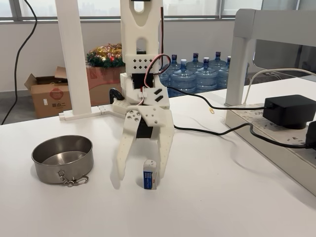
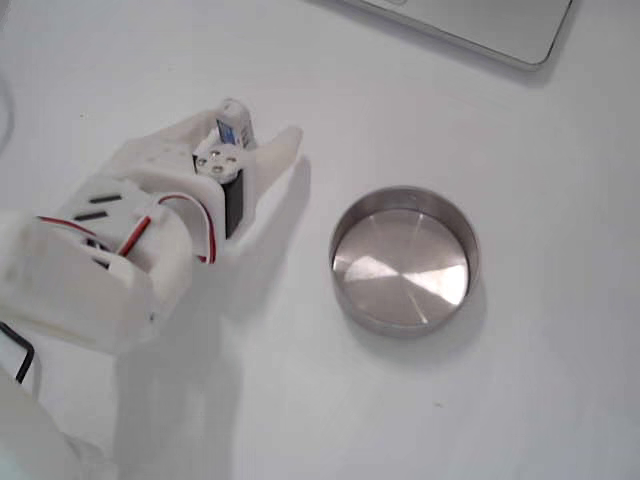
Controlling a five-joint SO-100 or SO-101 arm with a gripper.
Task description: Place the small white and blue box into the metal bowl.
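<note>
While the box stands upright on the table just inside one finger of the open, empty gripper, nearer that finger than the other, the bowl sits well apart

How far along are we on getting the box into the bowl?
Done: the gripper has been brought down over the box, open, its fingers straddling it on the table.
In hand: the grasp. The box stands upright between the fingers, close to the right one in a fixed view, not yet clamped.
Left: close, lift, carry to the bowl, which is empty, and release.
</note>
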